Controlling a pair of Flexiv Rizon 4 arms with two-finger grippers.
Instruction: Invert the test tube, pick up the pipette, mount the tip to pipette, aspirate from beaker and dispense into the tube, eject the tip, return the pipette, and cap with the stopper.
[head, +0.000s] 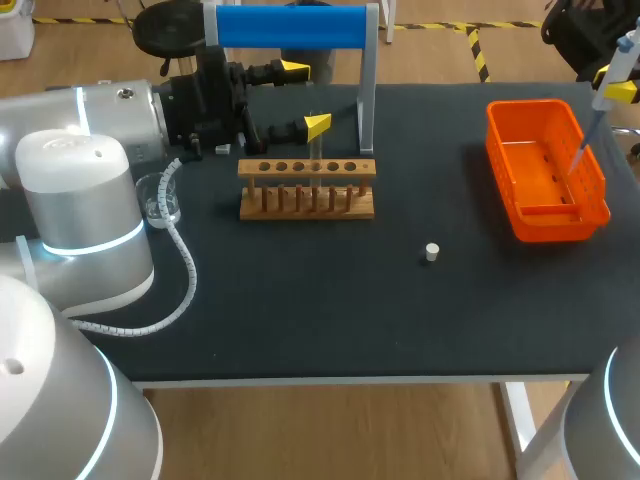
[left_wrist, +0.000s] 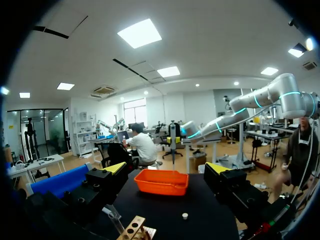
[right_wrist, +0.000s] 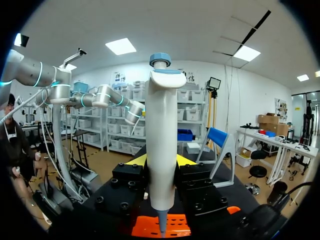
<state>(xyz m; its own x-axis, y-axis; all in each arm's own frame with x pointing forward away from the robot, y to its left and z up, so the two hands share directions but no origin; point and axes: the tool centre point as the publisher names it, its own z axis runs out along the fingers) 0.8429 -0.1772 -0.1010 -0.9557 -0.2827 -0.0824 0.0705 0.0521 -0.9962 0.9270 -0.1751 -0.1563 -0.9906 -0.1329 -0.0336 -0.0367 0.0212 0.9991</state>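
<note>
My right gripper is shut on the white pipette with the blue cap, holding it upright. The pipette's thin lower end hangs over the orange bin. My left gripper stands open behind the wooden tube rack, nothing between its fingers. A clear test tube stands in the rack. On the mat right of the rack lies the small white stopper. The glass beaker sits left of the rack, beside my left arm. In the left wrist view the orange bin and the stopper lie ahead of the open gripper.
A stand with a blue top bar rises behind the rack and my left gripper. My left arm's white coiled cable trails over the mat's left part. The orange bin shows under the pipette in the right wrist view.
</note>
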